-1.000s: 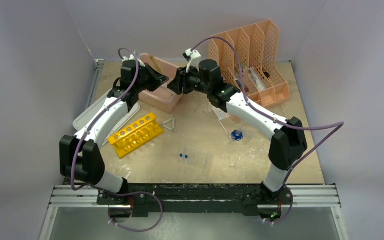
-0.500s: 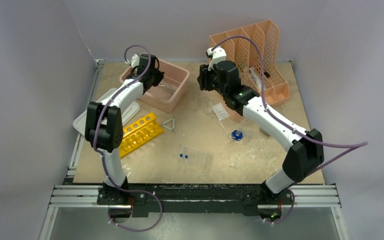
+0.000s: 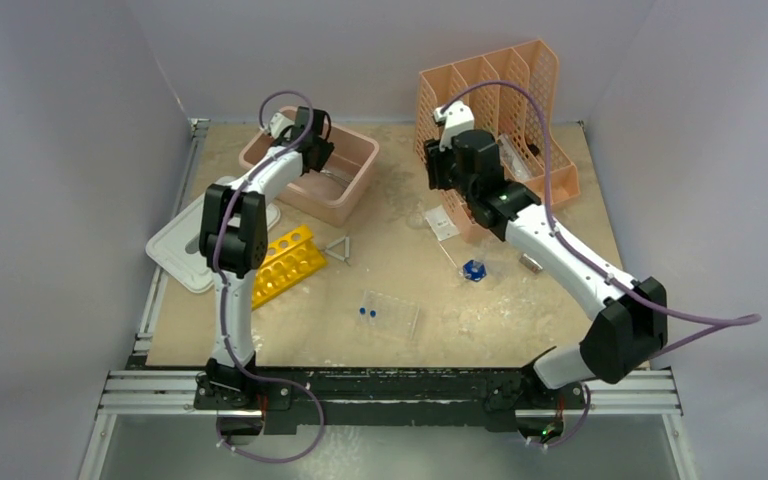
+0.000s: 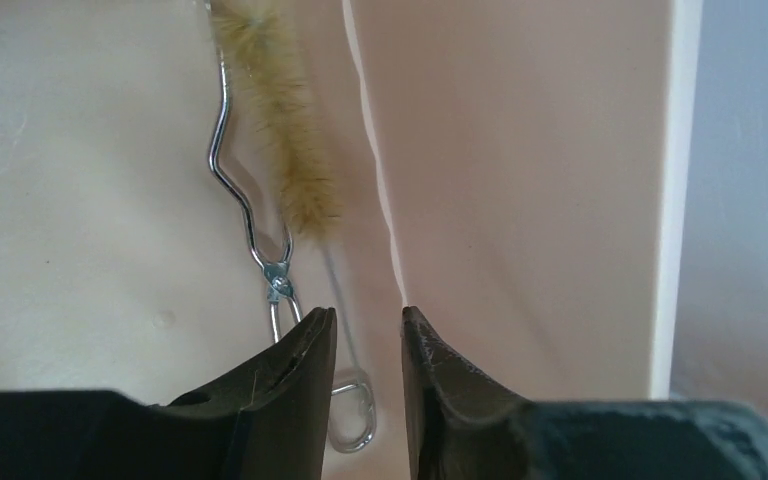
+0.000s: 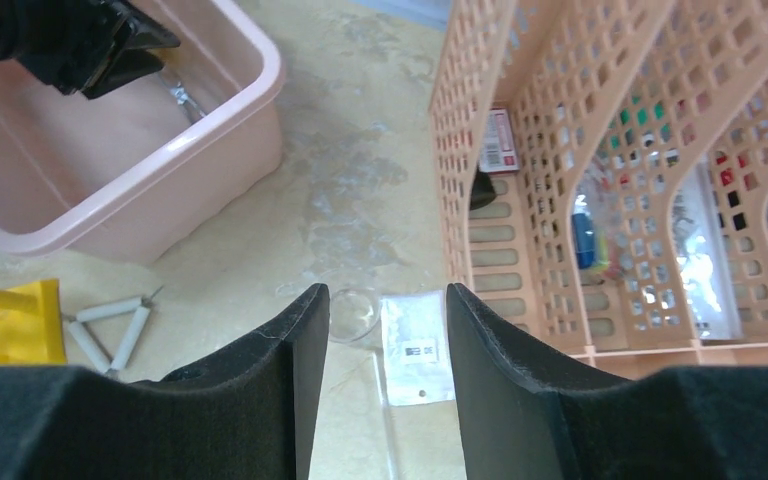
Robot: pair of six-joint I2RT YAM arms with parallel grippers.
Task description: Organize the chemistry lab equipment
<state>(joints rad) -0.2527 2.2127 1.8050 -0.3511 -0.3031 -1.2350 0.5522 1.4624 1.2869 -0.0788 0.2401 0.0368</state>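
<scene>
Left wrist shows left end effector [image 4: 368, 315] released near tongs [image 4: 278, 285] inside pink tub [image 4: 520, 150]; right end effector [image 5: 385, 290] likewise released

Site was a robot test cell. Grey walls [image 3: 60, 150] stood round a stained table [image 3: 520, 330], aluminium rail [image 3: 640, 392] along its near edge.

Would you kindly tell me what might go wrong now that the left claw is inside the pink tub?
The left claw hangs open over the metal tongs and a bristle brush lying close together; closing could catch both or scrape the pink tub wall. The open right claw sits beside the peach file holder and could bump it when swinging.
</scene>
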